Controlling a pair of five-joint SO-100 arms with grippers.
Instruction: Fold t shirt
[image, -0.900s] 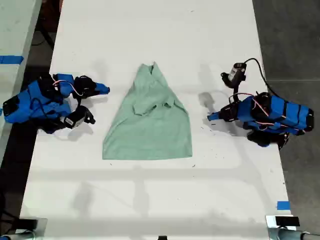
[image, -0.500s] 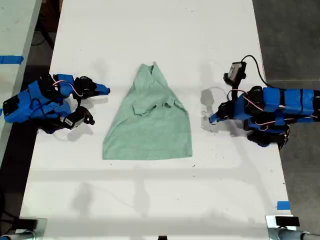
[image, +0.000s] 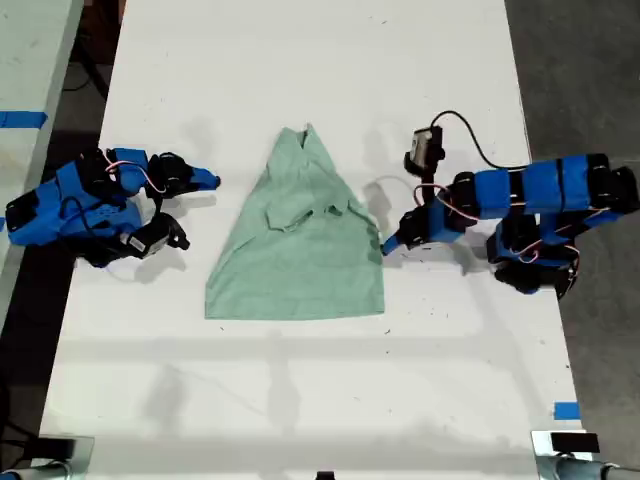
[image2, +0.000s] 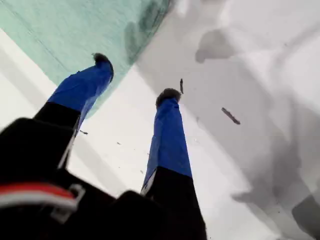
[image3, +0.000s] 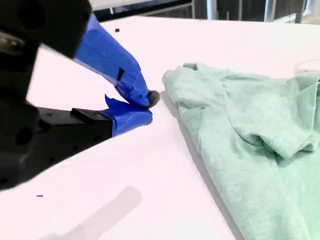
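T shirt (image: 300, 240): soft, matt mint-green cloth, wrinkled, which we see finely woven up close. Table (image: 300, 400): smooth white surface, matt. Our grippers' fingers (image2: 167, 145): wrapped in wrinkled blue tape, faint sheen, on black plastic bodies.

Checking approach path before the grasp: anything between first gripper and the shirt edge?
Nothing visible. My first gripper is open, right at the edge of the t shirt on the exterior view's right, with only bare white table around it.
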